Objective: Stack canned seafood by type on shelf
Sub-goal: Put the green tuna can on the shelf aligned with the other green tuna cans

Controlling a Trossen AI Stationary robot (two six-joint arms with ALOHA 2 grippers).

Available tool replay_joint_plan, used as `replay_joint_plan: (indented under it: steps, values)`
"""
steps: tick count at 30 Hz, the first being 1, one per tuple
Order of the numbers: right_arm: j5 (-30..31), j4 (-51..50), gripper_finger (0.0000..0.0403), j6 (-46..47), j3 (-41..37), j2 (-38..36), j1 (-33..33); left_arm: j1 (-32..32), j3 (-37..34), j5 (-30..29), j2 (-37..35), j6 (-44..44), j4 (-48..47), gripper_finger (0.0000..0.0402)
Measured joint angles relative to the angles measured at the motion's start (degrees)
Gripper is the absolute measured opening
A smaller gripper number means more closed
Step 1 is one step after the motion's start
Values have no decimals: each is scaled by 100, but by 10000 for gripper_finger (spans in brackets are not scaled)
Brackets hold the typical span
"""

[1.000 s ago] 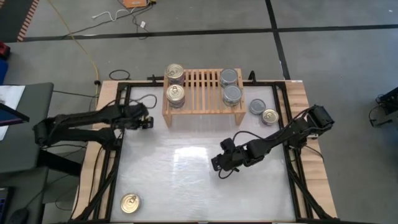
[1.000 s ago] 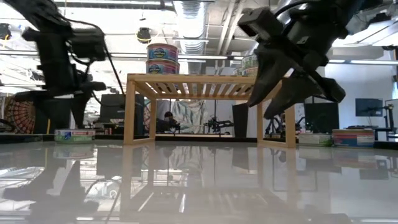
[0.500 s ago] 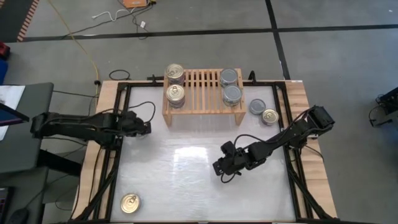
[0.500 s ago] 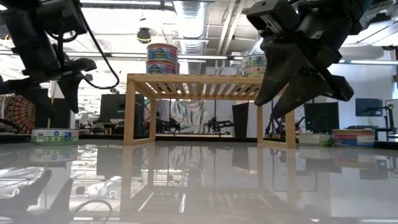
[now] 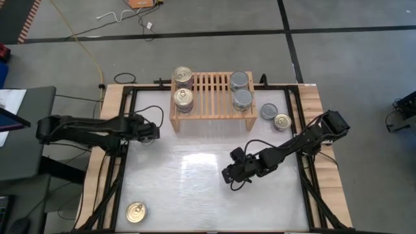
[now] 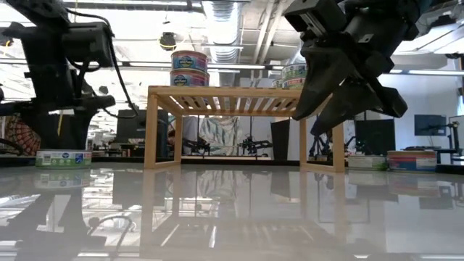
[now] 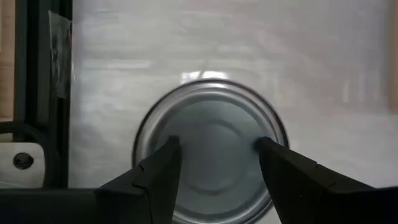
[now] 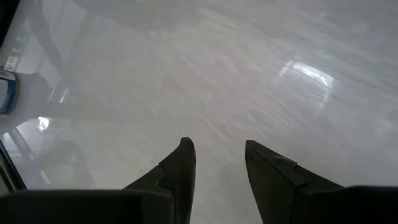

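Note:
The shelf [image 5: 211, 91] stands at the table's far middle. It bears gold-topped cans [image 5: 184, 99] on its left end and silver-topped cans [image 5: 242, 99] on its right. My left gripper [image 5: 149, 134] is at the table's left, fingers apart, over a silver-topped can [image 7: 211, 118] that sits flat on the table [image 6: 64, 157]. My right gripper [image 5: 229, 177] hangs open and empty above the table's middle, with only bare tabletop between its fingers [image 8: 217, 152]. My left gripper has its two fingertips [image 7: 169, 152] spread on the can's flat silver top [image 7: 189, 140], inside the rim. The fingers come steeply from above. The can stays flat on the table. Whether the tips bear down or only graze the top, I cannot tell.
A silver can [image 5: 269, 111] and a gold can [image 5: 282, 121] lie right of the shelf. Another gold can [image 5: 136, 212] sits at the near left corner. Black frame rails [image 5: 120, 169] run along the table's sides. The white middle of the table is bare.
My left gripper has stayed nearly in place and rolled a little. The can under it has slid left along the table and turned about, so another part of its label faces the low view. My right gripper has kept still.

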Motion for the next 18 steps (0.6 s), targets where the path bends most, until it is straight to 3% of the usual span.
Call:
replay_joint_plan:
  steps: [6, 18]
  values:
    - [0, 31, 163, 4, 0, 0, 0, -403, 23, 144, 392, -185, 137, 208]
    - [0, 61, 163, 4, 0, 0, -28, -2098, 289, 660, 699, -1114, 920, 208]
